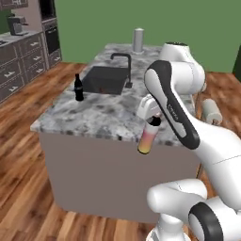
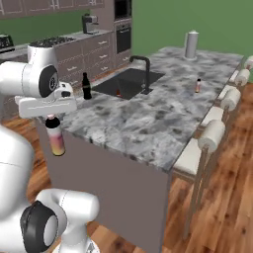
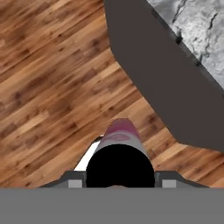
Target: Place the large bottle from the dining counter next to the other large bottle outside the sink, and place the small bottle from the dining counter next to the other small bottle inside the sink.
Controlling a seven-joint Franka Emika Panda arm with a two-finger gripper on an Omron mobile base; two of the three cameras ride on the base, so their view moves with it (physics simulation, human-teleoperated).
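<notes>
Clearly we have the large bottle [image 1: 147,140] gripped at its neck in our claw [image 1: 151,121], hanging tilted off the near edge of the surface [image 1: 103,113] and over the wooden floor [image 3: 52,74]; the hand view looks straight down its dark cap.

Going left to right across the left base view: the other large bottle [image 1: 78,88] stands upright just beside the left rim of the sink [image 1: 104,79], then the faucet [image 1: 125,68], then our carried bottle.

To do this step well, we judge we should lift the bottle above the edge of the surface first, bring it upright, then travel left and set it down close to the dark bottle without knocking it over.

As for the basin, the right base view shows the other small bottle [image 2: 117,92] inside it. The small bottle [image 2: 198,85] waits on the marble, right of the faucet.
</notes>
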